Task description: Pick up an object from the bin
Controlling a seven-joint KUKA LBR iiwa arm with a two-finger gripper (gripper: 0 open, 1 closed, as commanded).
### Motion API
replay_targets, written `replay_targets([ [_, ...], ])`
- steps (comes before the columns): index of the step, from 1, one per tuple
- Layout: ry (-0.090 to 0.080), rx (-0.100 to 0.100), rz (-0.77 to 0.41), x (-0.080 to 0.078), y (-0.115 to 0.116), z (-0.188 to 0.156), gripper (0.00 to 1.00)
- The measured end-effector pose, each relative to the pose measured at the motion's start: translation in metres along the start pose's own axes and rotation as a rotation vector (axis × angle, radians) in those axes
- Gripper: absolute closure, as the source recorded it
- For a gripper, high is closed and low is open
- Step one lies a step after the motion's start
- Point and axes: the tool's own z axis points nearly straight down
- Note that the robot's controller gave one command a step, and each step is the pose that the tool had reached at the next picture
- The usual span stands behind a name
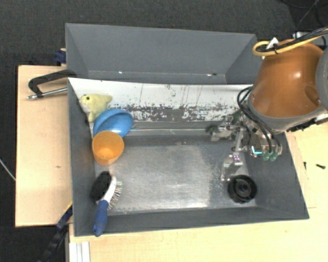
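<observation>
My gripper hangs low over the right part of the bin floor, open, with nothing between its two metal fingers. One fingertip points toward the back wall and the other lies near the front. A black round cap-like disc rests on the floor in the front right corner, just beside the nearer fingertip and apart from it.
Along the left wall lie a yellow plush toy, a blue bowl, an orange cup on its side and a black-bristled brush with a blue handle. The arm's orange cover looms over the bin's right rim.
</observation>
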Motion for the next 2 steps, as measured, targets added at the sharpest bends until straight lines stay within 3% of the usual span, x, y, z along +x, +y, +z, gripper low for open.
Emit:
replay_targets([
  [1, 0.000, 0.003, -0.035, 0.013, -0.123, 0.098, 0.00],
  [2, -0.003, 0.000, -0.039, 0.016, -0.120, 0.138, 0.00],
])
